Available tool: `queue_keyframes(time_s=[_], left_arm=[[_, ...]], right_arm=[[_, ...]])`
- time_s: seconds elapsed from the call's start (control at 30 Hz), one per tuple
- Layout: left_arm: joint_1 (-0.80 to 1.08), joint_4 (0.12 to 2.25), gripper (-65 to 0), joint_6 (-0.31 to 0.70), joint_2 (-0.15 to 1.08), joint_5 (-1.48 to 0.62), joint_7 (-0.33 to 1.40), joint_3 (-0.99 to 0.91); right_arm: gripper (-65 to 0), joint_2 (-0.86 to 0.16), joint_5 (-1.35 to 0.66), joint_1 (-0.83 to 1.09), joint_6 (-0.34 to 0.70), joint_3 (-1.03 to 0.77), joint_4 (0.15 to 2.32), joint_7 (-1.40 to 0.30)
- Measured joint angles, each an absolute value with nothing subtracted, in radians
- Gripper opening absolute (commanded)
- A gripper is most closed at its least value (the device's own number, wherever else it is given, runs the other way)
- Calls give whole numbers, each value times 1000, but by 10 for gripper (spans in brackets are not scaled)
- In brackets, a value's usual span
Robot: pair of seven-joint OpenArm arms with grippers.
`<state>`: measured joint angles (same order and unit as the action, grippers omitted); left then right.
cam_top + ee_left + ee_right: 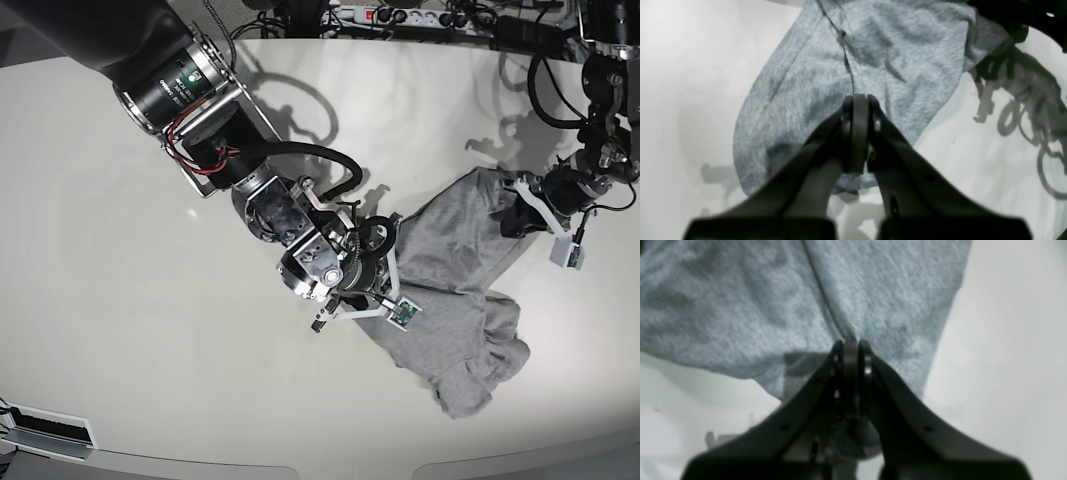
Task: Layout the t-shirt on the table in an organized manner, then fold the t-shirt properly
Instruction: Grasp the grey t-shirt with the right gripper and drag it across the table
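**Right gripper pinched onto a bunched grey shirt**

The table [120,300] fills the base view, a glossy off-white surface with a curved near edge, and it carries hard shadows of the arms and cables toward the far side. A power strip [400,15] and dark cabling lie along its far rim.

The t-shirt [455,290] lies right of centre on the table, heather grey, crumpled and partly bunched rather than spread. One end reaches up toward the far right, and the other falls in a rumpled lobe toward the near edge. No lettering shows in any view. In the left wrist view the t-shirt [826,86] rises as a rounded flap with a dark seam line running down it, with the table [680,83] bare beside it. In the right wrist view the cloth [740,300] fills the top of the frame, with the table [1013,356] to one side.

The right arm [180,70] enters from the upper left of the base view. Its right gripper [385,275] sits at the shirt's left edge. In the wrist view the right gripper [850,341] has its jaws pressed together with a fold of fabric pinched between them.

The left gripper [515,205] sits at the shirt's far right end. In its wrist view the left gripper [858,100] is closed tight on nothing, and the cloth lies below its tips.
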<state>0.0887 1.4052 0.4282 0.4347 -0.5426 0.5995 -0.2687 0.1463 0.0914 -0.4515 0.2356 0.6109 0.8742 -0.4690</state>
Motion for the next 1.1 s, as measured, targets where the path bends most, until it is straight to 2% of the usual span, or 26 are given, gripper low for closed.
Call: queue_keyframes(time_s=[0.2,0.4,0.53,0.77,0.9,1.0,1.03,1.1], left_arm=[[88,1405,-650,428,435,-543,599,-269],[89,1405,-650,428,435,-538,599,-269],[89,1406,-650,428,435,-539,599,-269],[88,1405,-650,428,435,-539,599,-269],[86,1405,-650,428,435,-539,595,-269],[86,1405,-650,428,435,-538,595,-269],[86,1405,-650,428,435,-539,595,-269],[85,1405,-650,428,435,-539,595,-269]], right_arm=[[-650,145,84,-420,163,609,1131,-563],[-650,105,83,-330,208,564,1439,-638],[-650,64,81,-278,212,526,1571,-704],[-650,11,75,-209,9,385,1616,-769],[-650,12,81,-178,4,283,1616,-814],[-650,14,80,-146,89,229,1616,-850],[-606,14,79,-136,108,216,1616,-850],[-425,14,81,-125,115,199,1616,-850]])
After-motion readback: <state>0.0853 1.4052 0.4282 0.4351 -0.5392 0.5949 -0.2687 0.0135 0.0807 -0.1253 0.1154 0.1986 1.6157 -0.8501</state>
